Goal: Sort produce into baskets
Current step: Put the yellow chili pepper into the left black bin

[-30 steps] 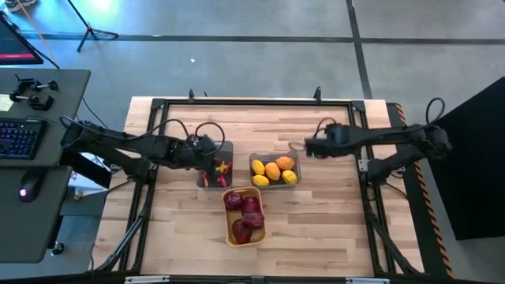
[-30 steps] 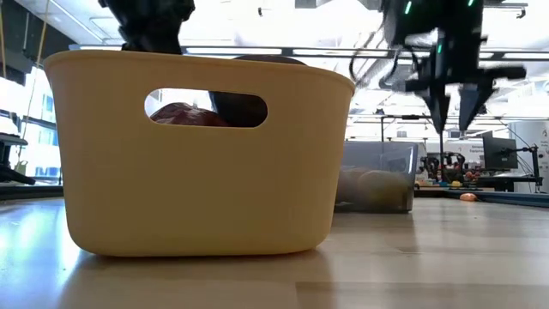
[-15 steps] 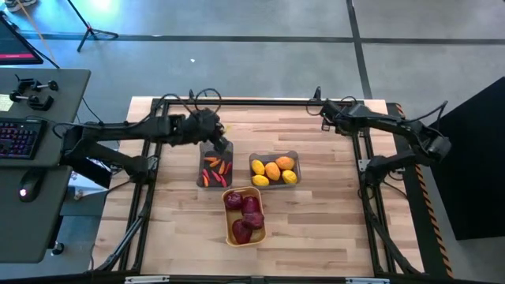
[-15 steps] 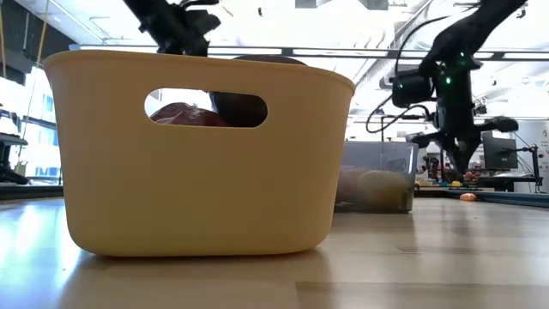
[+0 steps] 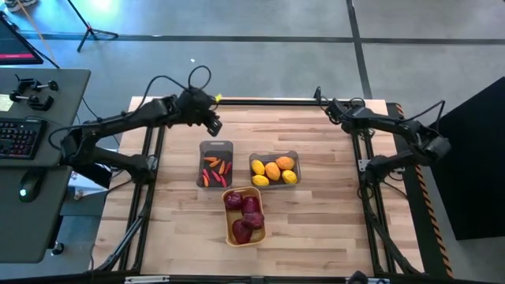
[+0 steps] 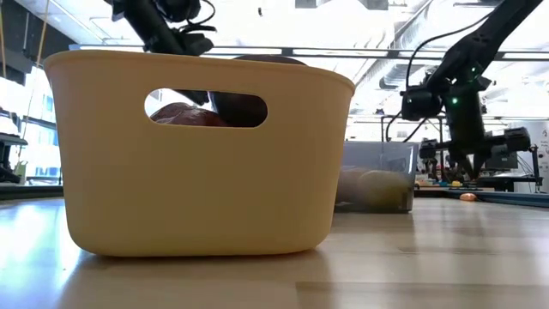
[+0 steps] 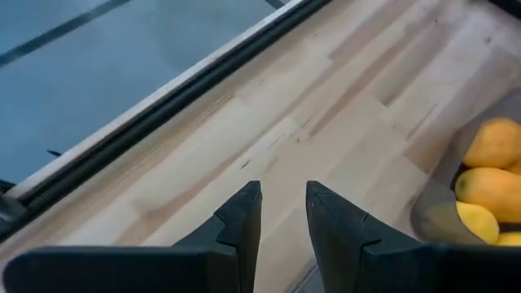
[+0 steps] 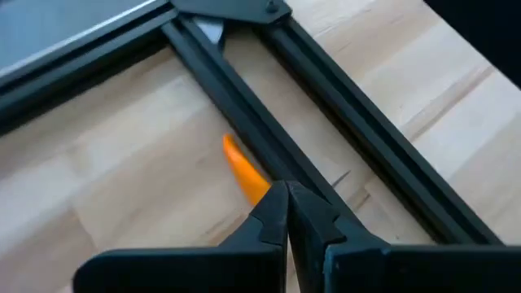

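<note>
Three baskets stand mid-table. A dark grey one (image 5: 215, 164) holds thin orange-red carrot pieces. A second grey one (image 5: 274, 170) holds yellow and orange oval fruits. The yellow basket (image 5: 245, 214) holds dark red round ones. My left gripper (image 5: 213, 124) hangs narrowly open and empty above bare wood beyond the carrot basket; it also shows in the left wrist view (image 7: 283, 195). My right gripper (image 8: 286, 189) is shut at the far right corner (image 5: 330, 107), just above a loose orange carrot piece (image 8: 242, 169) that lies on the wood beside the black frame rail (image 8: 244, 98).
A black metal frame (image 5: 260, 101) runs along the table's far edge and down both sides. Open wood lies between the baskets and the far rail, and along the near edge. A desk with a keyboard (image 5: 20, 138) stands off the table's left.
My left gripper has risen from the carrot basket and gone toward the table's far edge. My right gripper has gone from beside the fruit basket to the far right corner, and its fingers have shut on the way. The baskets have stayed in place.
</note>
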